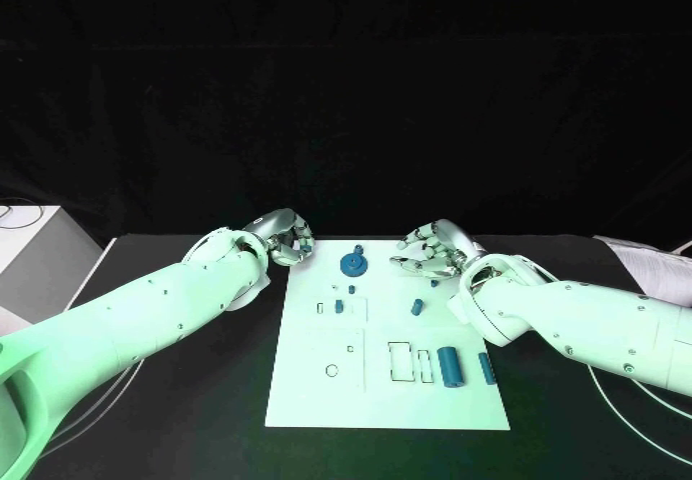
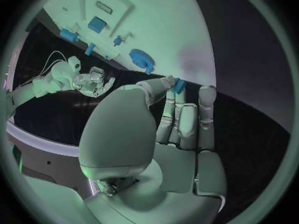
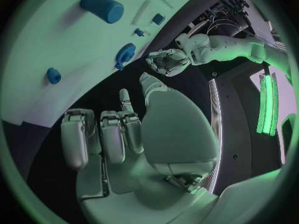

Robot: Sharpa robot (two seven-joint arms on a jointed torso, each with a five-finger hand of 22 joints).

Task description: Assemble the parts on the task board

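Note:
The white task board (image 1: 378,395) lies in the middle of the black table. A blue gear (image 1: 353,264) sits at its far end, and two blue cylinders (image 1: 451,366) lie near its right edge. My left hand (image 1: 289,238) hovers off the board's far left corner. In the left wrist view it pinches a small blue part (image 2: 179,86) between thumb and finger. My right hand (image 1: 433,250) hovers over the board's far right corner, its fingers (image 3: 112,134) curled in with nothing in them. The gear (image 3: 124,55) lies to the left of it.
Small blue pieces (image 1: 414,307) stand in the board's far half, and empty recesses (image 1: 400,362) mark its near half. A white box (image 1: 36,250) stands at the table's left edge. Cables (image 1: 635,400) trail off the right side.

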